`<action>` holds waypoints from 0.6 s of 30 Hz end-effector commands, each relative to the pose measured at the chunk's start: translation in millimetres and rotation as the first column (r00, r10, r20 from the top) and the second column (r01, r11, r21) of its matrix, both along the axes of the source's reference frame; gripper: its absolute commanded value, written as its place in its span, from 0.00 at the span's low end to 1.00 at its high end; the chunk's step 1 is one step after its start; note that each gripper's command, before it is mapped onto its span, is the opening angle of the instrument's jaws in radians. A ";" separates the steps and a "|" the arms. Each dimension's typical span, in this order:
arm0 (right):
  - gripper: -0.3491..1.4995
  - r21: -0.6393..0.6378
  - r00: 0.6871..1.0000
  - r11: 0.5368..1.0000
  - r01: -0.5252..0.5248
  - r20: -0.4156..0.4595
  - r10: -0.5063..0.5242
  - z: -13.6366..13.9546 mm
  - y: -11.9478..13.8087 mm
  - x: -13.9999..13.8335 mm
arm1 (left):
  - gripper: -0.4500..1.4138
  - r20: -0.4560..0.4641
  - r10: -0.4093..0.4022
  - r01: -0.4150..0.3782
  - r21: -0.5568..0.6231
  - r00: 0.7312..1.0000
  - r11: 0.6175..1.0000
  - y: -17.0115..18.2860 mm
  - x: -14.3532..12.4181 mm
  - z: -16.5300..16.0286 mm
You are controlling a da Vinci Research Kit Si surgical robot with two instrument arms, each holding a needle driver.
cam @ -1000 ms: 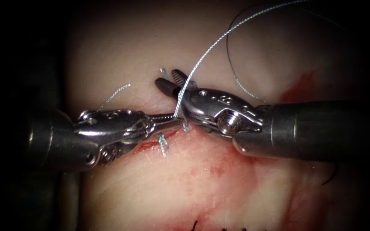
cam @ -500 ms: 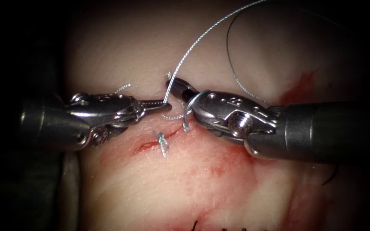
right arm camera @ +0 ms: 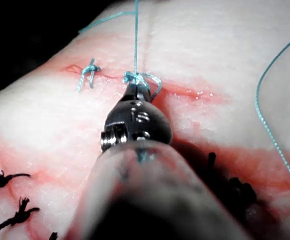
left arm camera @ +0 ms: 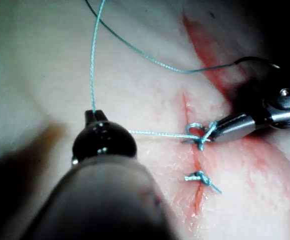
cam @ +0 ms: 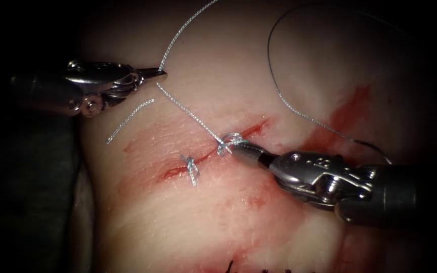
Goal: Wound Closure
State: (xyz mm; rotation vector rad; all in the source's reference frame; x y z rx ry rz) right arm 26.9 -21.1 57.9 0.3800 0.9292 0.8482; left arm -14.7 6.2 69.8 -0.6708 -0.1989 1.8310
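The tissue [cam: 238, 227] is pale, streaked with red fluid [cam: 350, 108], and the stubs of dark stitches [cam: 231, 266] poke up at its near edge. Just beyond them, on the right, the right tool [cam: 238, 147] reaches in with its fingers pressed together on the thread [cam: 188, 111] right at the new knot [cam: 224, 144], which sits on the cut [cam: 259, 125]. A finished knot [cam: 191, 168] lies on the same cut, a little to the left and nearer. From the new knot one strand runs straight and taut, far and left, to the left tool [cam: 162, 75]. Its fingers pinch the thread at their tip, and from there the thread climbs away into the dark. A short loose piece of thread [cam: 127, 119] lies on the tissue just below that tool. A second ago both tools were close together over the cut with a slack loop between them. They have since drawn apart, so the step looks like tightening a knot. Neither tool holds the needle, and I cannot tell where it lies. The next move seems to call for an even, opposite pull that seats the knot flat without tearing the edges.
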 end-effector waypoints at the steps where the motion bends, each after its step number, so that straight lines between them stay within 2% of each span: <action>1: 0.00 0.007 0.999 0.999 0.037 -0.015 -0.036 -0.2 -1.1 0.5 | 0.00 -0.007 0.005 -0.005 -0.009 1.000 1.000 0.1 -0.4 0.4; 3: 0.00 0.012 0.993 0.994 0.105 -0.048 -0.104 -1.0 -2.6 0.2 | 0.00 -0.042 0.028 -0.030 -0.040 0.999 0.999 0.8 -0.4 0.0; 8: 0.00 0.023 0.984 0.986 0.163 -0.073 -0.161 -2.4 -4.6 0.8 | 0.00 -0.125 0.077 -0.094 -0.136 0.989 0.986 3.1 -0.8 -0.1; 9: 0.00 0.019 0.983 0.985 0.169 -0.077 -0.167 -2.7 -4.9 1.0 | 0.00 -0.180 0.115 -0.146 -0.172 0.977 0.974 3.8 -0.8 -0.1; 10: 0.00 0.019 0.980 0.984 0.176 -0.092 -0.174 -3.2 -5.4 1.3 | 0.00 -0.290 0.143 -0.212 -0.221 0.946 0.952 4.8 -0.7 0.1; 11: 0.00 0.021 0.979 0.983 0.181 -0.094 -0.178 -3.4 -5.7 1.4 | 0.00 -0.339 0.159 -0.243 -0.219 0.927 0.945 5.3 -0.7 0.2; 12: 0.00 0.021 0.979 0.983 0.181 -0.094 -0.178 -3.4 -5.7 1.4 | 0.00 -0.339 0.159 -0.243 -0.219 0.927 0.945 5.3 -0.7 0.2; 13: 0.00 0.016 0.978 0.982 0.188 -0.096 -0.186 -3.6 -5.9 1.5 | 0.00 -0.371 0.176 -0.271 -0.221 0.912 0.937 5.6 -0.6 0.4; 15: 0.00 0.024 0.975 0.979 0.201 -0.102 -0.198 -3.6 -6.5 1.7 | 0.00 -0.487 0.252 -0.399 -0.224 0.836 0.889 6.5 -0.4 0.8; 18: 0.00 0.027 0.973 0.977 0.210 -0.105 -0.206 -3.5 -7.1 1.5 | 0.00 -0.638 0.341 -0.567 -0.185 0.691 0.803 7.4 -0.2 1.7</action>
